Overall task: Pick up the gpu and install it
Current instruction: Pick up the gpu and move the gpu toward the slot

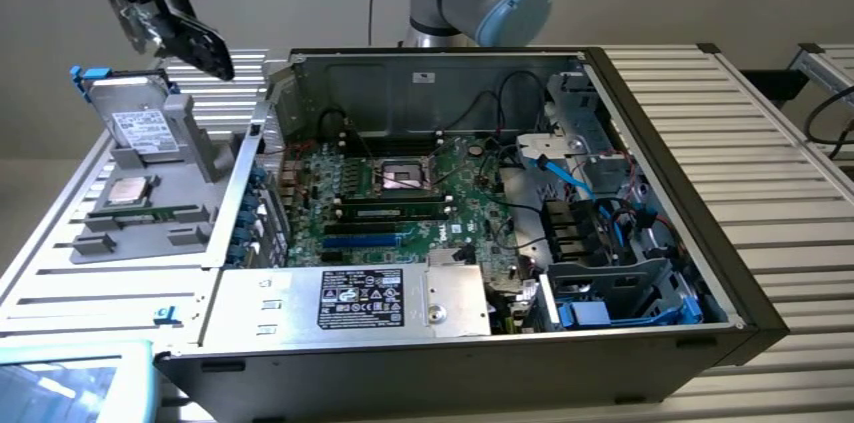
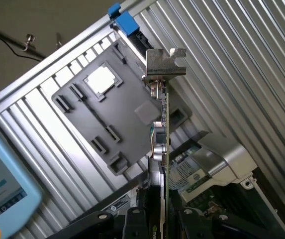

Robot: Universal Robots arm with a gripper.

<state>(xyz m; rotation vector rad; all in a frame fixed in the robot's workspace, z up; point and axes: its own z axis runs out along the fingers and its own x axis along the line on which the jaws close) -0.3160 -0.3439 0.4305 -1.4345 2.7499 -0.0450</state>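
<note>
The fingers (image 2: pixel 132 221) are pinching the gpu (image 2: pixel 165 124) aloft over the counter (image 1: pixel 40 263) beside the case (image 1: pixel 687 193), pickup done, installing not yet begun.

Open air around gpu (image 2: pixel 163 148); cable-strewn case (image 1: pixel 400 83)

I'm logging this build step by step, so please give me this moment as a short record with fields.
gripper: gripper shut on the gpu, raised in the air
gpu: silver bracket at the end away from the gripper
place: near the grey holder, to the exterior view's left of the computer case
holder: drive with white label standing in it
install: gpu not in the case
</note>
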